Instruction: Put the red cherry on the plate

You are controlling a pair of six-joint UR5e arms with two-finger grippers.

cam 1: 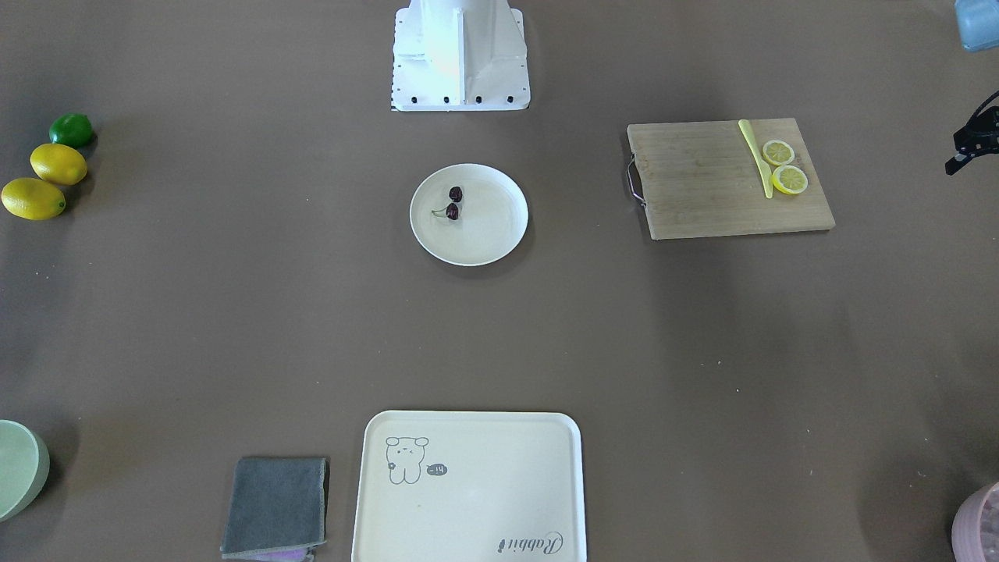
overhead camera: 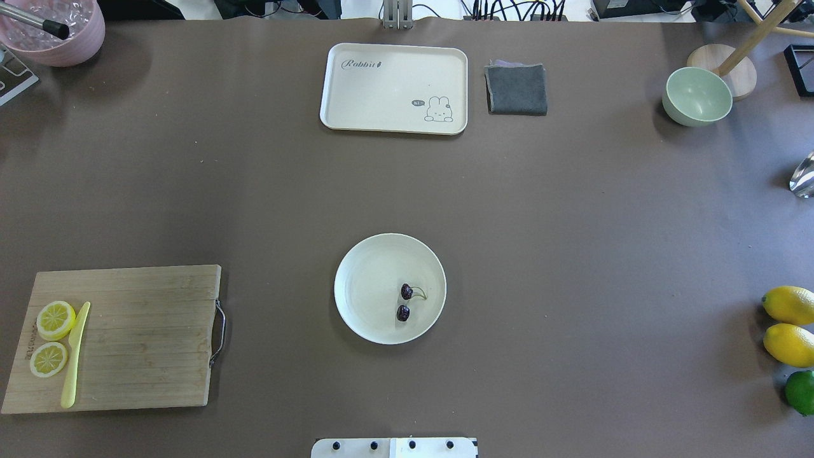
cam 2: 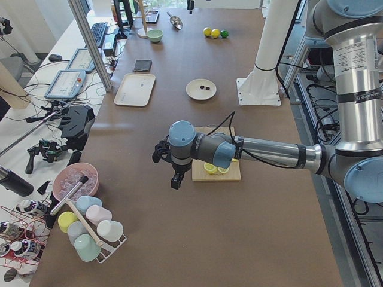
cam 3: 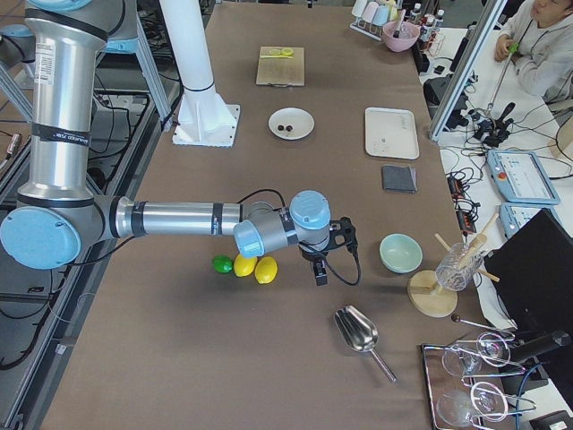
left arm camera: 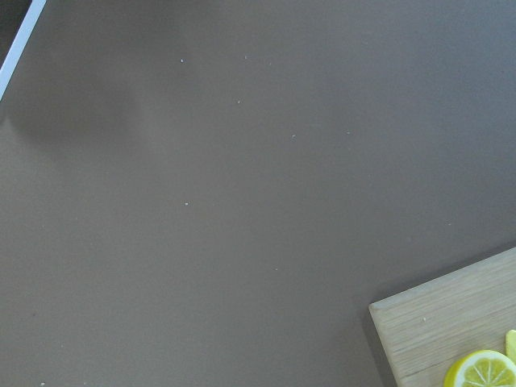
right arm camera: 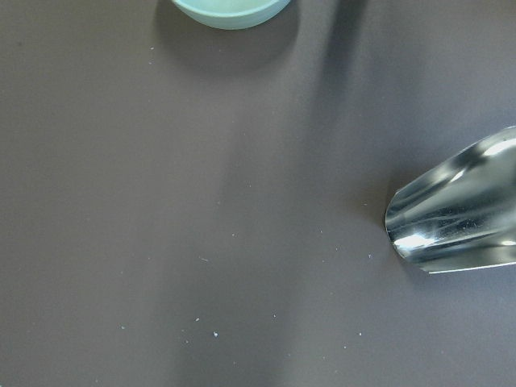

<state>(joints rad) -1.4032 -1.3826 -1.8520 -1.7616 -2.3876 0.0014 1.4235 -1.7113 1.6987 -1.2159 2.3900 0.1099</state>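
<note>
The red cherry [overhead camera: 405, 301], two dark maroon fruits joined by thin green stems, lies inside the round cream plate [overhead camera: 362, 280] at the table's middle, toward the plate's near right. In the front-facing view the cherry [cam 1: 453, 203] rests in the plate [cam 1: 499, 242] close to the robot's base. My left gripper [cam 2: 174, 181] hangs above bare table beyond the cutting board's end, far from the plate; only its black edge [cam 1: 972, 144] shows in the front-facing view. My right gripper [cam 3: 320, 271] hovers beside the lemons, also far away. I cannot tell whether either gripper is open or shut.
A wooden cutting board [overhead camera: 140, 337] carries two lemon slices and a yellow knife [overhead camera: 75, 353]. Two lemons [overhead camera: 788, 324] and a lime sit at the right edge. At the far side are a bear tray [overhead camera: 394, 86], grey cloth [overhead camera: 516, 89], green bowl [overhead camera: 696, 95] and metal scoop [cam 3: 360, 331].
</note>
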